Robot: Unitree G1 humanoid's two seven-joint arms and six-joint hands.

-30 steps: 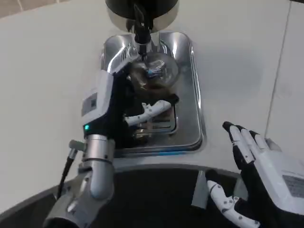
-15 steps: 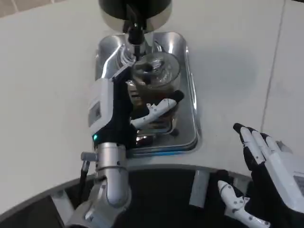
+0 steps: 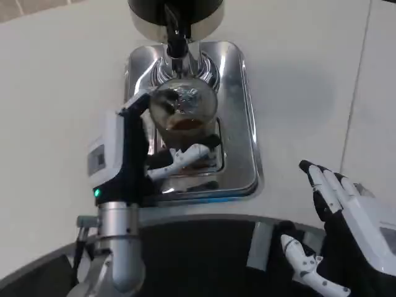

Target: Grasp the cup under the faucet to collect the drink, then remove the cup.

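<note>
Clear glass cup (image 3: 183, 111), upright below the faucet (image 3: 176, 42) over the steel tray's (image 3: 238, 124) far end, is gripped by the left hand (image 3: 133, 151); the right hand (image 3: 346, 229) waits open, well apart.

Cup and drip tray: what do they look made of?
Cup: clear glass or plastic, since the brown drink shows through its wall; which one is unclear. Drip tray: polished metal, probably stainless steel, with mirror-like reflections and bright glare.
</note>
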